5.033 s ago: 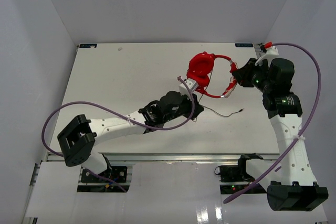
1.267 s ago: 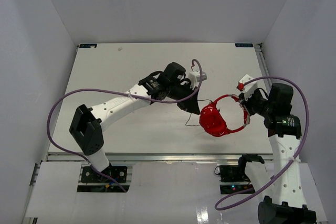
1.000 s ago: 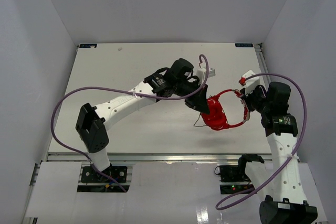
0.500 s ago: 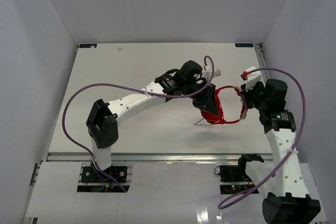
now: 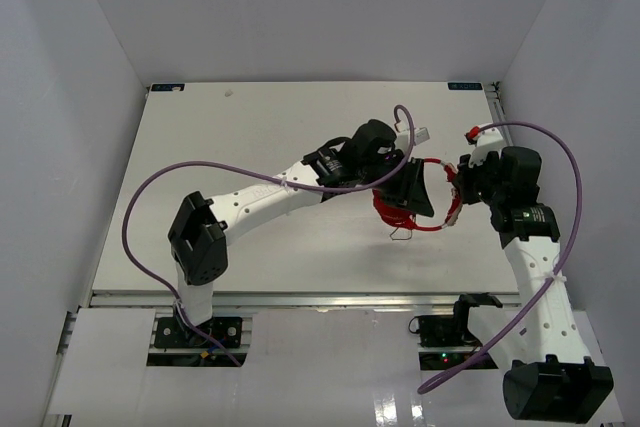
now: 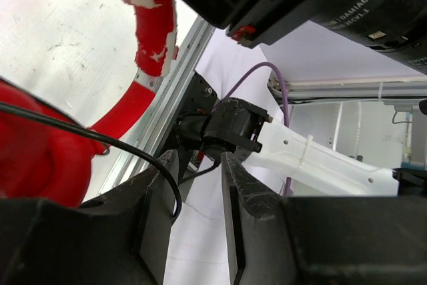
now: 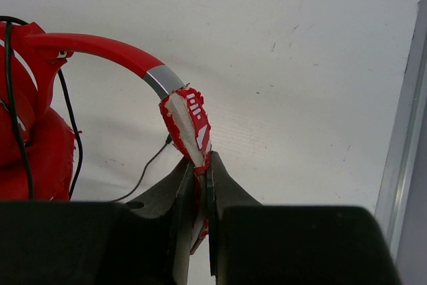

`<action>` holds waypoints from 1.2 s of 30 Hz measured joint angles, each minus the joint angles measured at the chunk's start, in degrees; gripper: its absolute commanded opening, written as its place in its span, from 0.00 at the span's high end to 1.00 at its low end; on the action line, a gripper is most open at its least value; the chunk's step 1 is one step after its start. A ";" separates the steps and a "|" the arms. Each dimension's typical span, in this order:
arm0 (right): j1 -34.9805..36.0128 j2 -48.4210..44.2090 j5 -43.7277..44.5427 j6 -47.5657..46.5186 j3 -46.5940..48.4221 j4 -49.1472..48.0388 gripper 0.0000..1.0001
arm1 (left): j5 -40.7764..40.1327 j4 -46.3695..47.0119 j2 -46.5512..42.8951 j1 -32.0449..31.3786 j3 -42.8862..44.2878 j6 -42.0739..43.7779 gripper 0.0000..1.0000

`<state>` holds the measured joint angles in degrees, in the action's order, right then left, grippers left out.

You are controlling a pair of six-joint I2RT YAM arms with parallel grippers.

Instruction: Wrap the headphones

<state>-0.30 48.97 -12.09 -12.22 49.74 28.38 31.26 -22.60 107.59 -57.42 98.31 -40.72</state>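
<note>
The red headphones [image 5: 392, 209] hang above the table at the centre right, cups low and to the left. My right gripper [image 5: 458, 193] is shut on the curved headband; in the right wrist view [image 7: 198, 165] its jaws pinch the band's torn red and white end [image 7: 188, 119], with a cup [image 7: 33, 158] at the left. My left gripper [image 5: 418, 191] sits inside the headband's hoop. In the left wrist view [image 6: 199, 165] its jaws stand apart. The thin dark cord [image 6: 80, 131] runs over the left finger [image 6: 160, 211] and dips into the gap. A cord loop [image 5: 400, 234] dangles below the cups.
An aluminium rail [image 5: 320, 297] runs along the table's near edge, and another [image 7: 400, 131] along its right edge. Thick purple cables arc over both arms [image 5: 250, 169]. The right arm's black base and white link [image 6: 313, 158] show beyond my left fingers. White walls enclose the table.
My left arm has swung right, bringing its gripper and the cord from in front of the cups to inside the headband hoop. My right gripper has carried the headphones toward the near edge.
</note>
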 measured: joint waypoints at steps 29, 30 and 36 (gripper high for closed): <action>-0.77 6.68 -7.50 11.92 9.64 3.65 0.92 | -37.81 47.13 -7.87 -20.00 -44.52 24.43 0.72; -0.91 6.69 -7.80 11.94 9.95 3.93 0.92 | -39.00 49.75 -7.91 -20.07 -46.03 25.37 0.73; -1.59 6.69 -10.56 12.14 11.37 5.17 0.92 | -45.55 66.52 -8.15 -20.31 -55.49 30.81 0.76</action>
<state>-1.88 55.66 -22.65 -0.08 61.10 33.54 -14.29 43.92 99.44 -77.73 42.82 -9.91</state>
